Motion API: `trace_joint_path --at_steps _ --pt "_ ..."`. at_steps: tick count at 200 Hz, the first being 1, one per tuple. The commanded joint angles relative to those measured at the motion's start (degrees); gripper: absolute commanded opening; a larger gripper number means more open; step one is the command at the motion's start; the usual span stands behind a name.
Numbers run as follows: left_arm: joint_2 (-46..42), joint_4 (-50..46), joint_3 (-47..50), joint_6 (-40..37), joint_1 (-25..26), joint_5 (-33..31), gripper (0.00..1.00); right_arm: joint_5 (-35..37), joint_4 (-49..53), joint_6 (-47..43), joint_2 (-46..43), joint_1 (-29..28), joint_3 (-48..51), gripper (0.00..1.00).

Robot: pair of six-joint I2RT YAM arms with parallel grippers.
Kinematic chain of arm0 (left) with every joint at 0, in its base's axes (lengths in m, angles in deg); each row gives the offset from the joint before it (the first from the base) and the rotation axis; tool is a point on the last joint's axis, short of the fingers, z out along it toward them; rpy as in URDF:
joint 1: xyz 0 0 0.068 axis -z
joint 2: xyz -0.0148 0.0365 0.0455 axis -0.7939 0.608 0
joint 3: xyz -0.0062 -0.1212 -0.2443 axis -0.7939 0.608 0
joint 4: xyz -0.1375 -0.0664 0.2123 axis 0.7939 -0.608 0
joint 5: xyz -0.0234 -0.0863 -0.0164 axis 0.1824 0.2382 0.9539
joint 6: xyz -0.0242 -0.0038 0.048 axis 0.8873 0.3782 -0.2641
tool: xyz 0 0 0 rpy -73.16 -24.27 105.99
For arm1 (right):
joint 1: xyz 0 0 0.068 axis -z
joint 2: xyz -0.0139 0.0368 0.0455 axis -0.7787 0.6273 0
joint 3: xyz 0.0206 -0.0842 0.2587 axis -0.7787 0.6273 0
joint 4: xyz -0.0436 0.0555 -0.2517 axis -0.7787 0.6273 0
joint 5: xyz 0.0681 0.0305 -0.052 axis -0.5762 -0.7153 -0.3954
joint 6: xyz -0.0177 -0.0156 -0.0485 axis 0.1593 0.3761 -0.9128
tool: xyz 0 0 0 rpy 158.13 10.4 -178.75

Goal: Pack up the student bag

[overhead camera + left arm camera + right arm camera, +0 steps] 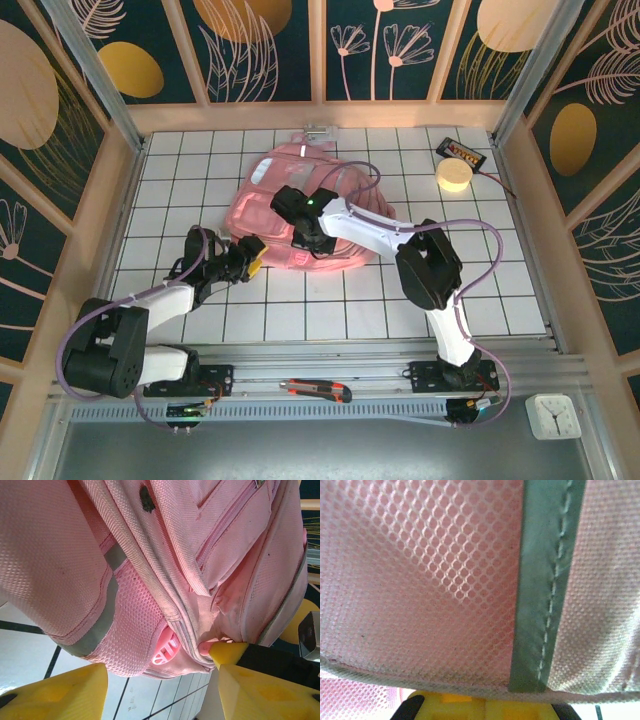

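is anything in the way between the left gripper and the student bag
Nothing visible does. The left gripper is open right at the near edge of the student bag, and in the left wrist view only pink fabric and bare white tile show between its yellow fingers.

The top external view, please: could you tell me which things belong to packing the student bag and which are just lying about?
In the job: student bag; left gripper, at its near edge; right gripper, on top of it.
Lying about, untouched: pale yellow roll; black box beside it; utility knife; small white clock.
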Motion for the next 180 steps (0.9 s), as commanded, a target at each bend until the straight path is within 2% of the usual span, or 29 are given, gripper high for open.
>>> trace_joint_path --at_steps 1,33,47,87,138,161,180 --pt "-1.18 -1.32 -1.48 -1.58 -0.35 1.26 0.61 2.08 3.15 -1.52 -3.56 0.99 1.17 0.00" --pt "-0.88 -0.01 -2.47 -0.80 0.66 1.28 0.60 -5.20 0.34 -5.79 -4.85 0.77 2.36 0.00" --pt "-0.49 1.48 -3.16 0.74 1.99 0.91 0.59 -10.03 -2.61 -8.22 -5.60 0.74 3.34 0.00" --pt "2.00 2.10 -7.00 1.49 6.43 -1.18 0.57 -17.03 -6.83 -13.57 -8.57 0.99 8.01 0.00" --pt "6.43 5.74 -6.32 3.61 9.05 -3.33 0.55 -12.80 -0.28 -15.62 -8.26 1.51 7.26 0.00" --pt "9.05 3.21 -8.13 1.32 9.09 -4.66 0.54 -9.34 3.25 -17.24 -8.50 1.99 6.90 0.00" --pt "11.34 -0.20 -9.31 -0.12 9.09 -6.96 0.49 -7.58 4.85 -18.58 -9.37 2.80 7.29 0.00"
